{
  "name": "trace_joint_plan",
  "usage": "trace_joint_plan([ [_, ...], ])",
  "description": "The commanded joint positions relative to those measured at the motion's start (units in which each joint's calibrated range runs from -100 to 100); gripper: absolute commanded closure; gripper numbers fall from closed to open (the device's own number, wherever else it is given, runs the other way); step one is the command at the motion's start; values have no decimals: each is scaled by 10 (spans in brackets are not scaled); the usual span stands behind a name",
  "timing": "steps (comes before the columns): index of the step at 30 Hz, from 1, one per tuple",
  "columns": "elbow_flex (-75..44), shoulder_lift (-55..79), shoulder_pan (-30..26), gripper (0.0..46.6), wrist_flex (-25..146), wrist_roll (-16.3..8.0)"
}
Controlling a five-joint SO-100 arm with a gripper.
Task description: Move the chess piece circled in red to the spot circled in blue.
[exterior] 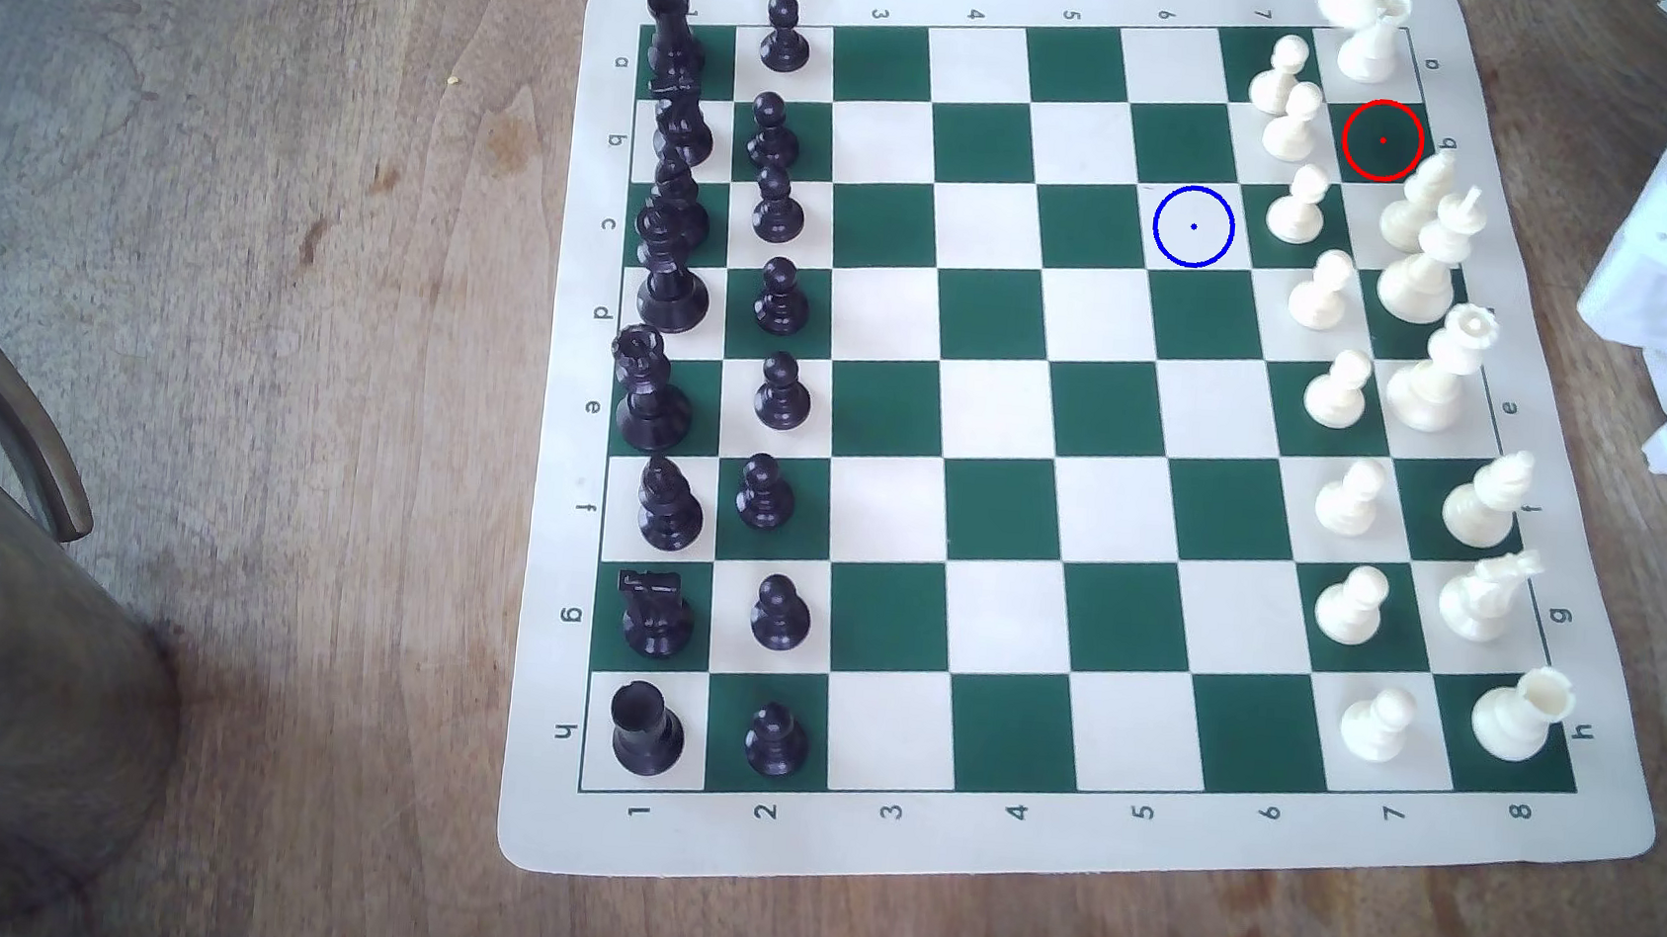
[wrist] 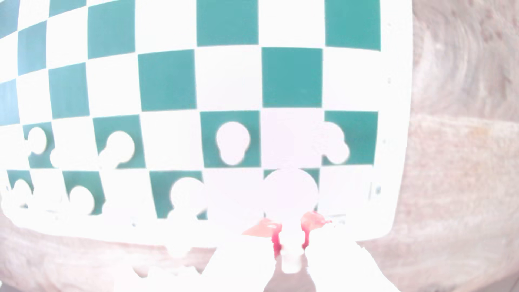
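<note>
Your gripper [wrist: 291,241] has its fingers [wrist: 276,241] clamped narrowly on the knight [wrist: 290,191], which hangs above the board [exterior: 985,851] near the red-ringed green square [exterior: 1382,140]. In the wrist view its long axis runs away from the camera, round base outward. Glare hides the snout's direction, and the blue-ringed spot [exterior: 1193,226] sits bare nearby.

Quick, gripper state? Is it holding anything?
Gripper: shut on a white piece, probably the knight. Glare hides its shape, but the red-ringed square is empty.
</note>
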Motion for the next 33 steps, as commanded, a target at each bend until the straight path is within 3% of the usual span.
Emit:
trace_joint_plan([
  [1,-41,5,-38,464,-22,-23],
  [11,-18,140,-108,464,-103,-67],
  [21,113,158,-91,464,-188,-64],
  [33,136,188,-78,464,-257,-66],
])
